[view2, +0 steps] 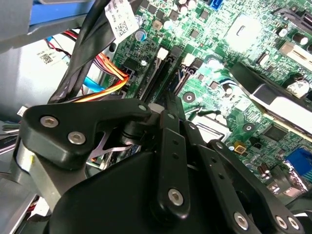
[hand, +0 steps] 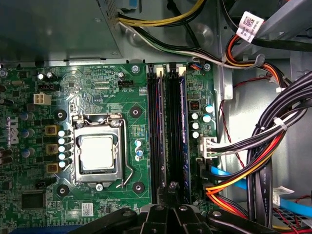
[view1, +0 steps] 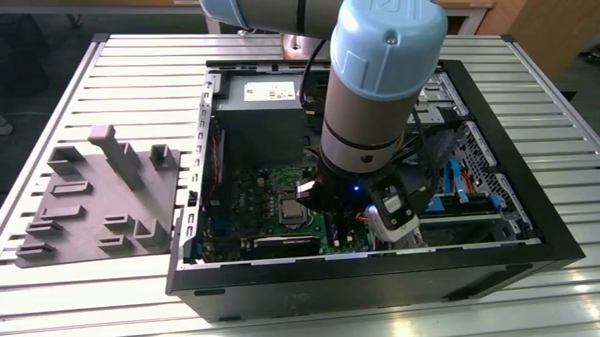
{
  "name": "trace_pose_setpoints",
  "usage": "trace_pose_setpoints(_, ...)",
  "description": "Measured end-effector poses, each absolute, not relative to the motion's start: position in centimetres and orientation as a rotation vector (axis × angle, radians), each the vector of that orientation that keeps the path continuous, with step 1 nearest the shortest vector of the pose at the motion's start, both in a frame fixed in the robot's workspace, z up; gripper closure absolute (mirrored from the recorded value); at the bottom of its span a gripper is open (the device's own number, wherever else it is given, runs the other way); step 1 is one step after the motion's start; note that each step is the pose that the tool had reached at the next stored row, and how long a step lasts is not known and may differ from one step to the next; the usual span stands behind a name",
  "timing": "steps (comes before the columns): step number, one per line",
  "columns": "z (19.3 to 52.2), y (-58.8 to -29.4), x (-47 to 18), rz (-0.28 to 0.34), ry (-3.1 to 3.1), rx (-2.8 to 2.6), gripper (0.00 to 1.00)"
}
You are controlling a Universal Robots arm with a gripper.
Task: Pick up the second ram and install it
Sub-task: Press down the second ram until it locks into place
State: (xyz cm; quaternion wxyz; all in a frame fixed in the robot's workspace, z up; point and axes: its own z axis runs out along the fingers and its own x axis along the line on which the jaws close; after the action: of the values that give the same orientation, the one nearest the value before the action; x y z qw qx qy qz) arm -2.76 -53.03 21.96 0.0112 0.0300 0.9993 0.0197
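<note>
The second ram, a long thin dark circuit-board stick (hand: 178, 122), stands in the black slot nearer the cable bundle (hand: 273, 146) on the green motherboard (hand: 97, 83), beside another filled slot. Judging by that, pickup and carry are done; whether it is fully latched I cannot tell. The black linkage hand (hand: 170, 197) hangs over the slot's end, fingers drawn narrow together (gripping or only pressing, I can't say). The exterior view adds the grey plastic tray (view1: 94, 210) on the slatted desk (view1: 140, 70), right beside the open black computer case (view1: 525, 210); the first wrist view gives the slots plainly.
</note>
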Motion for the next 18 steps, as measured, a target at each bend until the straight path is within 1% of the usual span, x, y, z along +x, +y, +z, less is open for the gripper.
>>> trace_pose_setpoints(18, 21.7, -53.02, -2.76, 0.063, 3.117, 0.094, 0.89)
